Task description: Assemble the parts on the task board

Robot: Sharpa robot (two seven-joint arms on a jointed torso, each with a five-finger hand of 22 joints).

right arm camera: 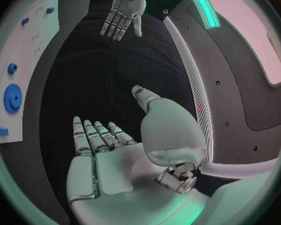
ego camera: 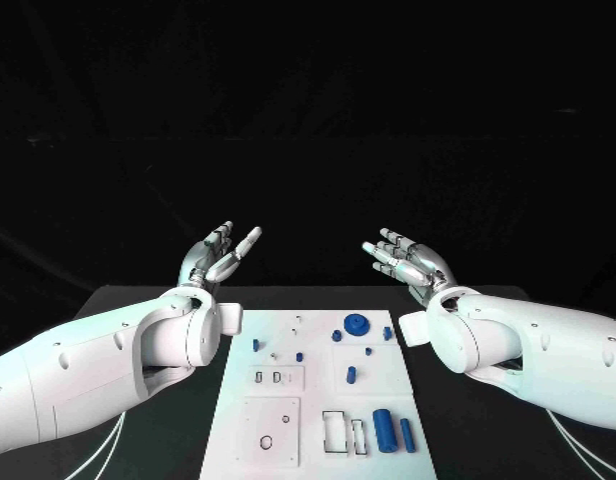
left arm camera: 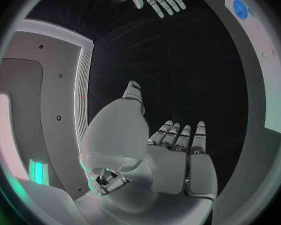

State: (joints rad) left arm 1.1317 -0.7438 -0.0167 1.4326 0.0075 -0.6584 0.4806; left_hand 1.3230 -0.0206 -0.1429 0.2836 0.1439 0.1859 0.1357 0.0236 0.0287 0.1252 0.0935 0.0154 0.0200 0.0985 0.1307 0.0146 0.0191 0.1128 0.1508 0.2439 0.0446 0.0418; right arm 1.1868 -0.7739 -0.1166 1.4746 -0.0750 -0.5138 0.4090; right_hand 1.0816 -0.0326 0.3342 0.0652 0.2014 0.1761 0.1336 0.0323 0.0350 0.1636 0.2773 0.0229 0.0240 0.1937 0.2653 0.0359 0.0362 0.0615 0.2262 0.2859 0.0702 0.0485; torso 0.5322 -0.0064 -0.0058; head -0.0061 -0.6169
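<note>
Silver left hand (ego camera: 219, 256) and right hand (ego camera: 409, 260) — both released, fingers spread — beyond the white task board (ego camera: 236, 420).

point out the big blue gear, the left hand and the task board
big blue gear (ego camera: 356, 322), head view, its face
left hand (ego camera: 222, 256), head view, the palm
task board (ego camera: 251, 455), head view, bare white corner

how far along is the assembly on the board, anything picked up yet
Nothing looks started. Both the left hand and the right hand are raised beyond the task board, fingers apart, holding nothing. The blue parts, such as the round gear and the large cylinder, lie loose on the board. All picking and fitting is left.
</note>
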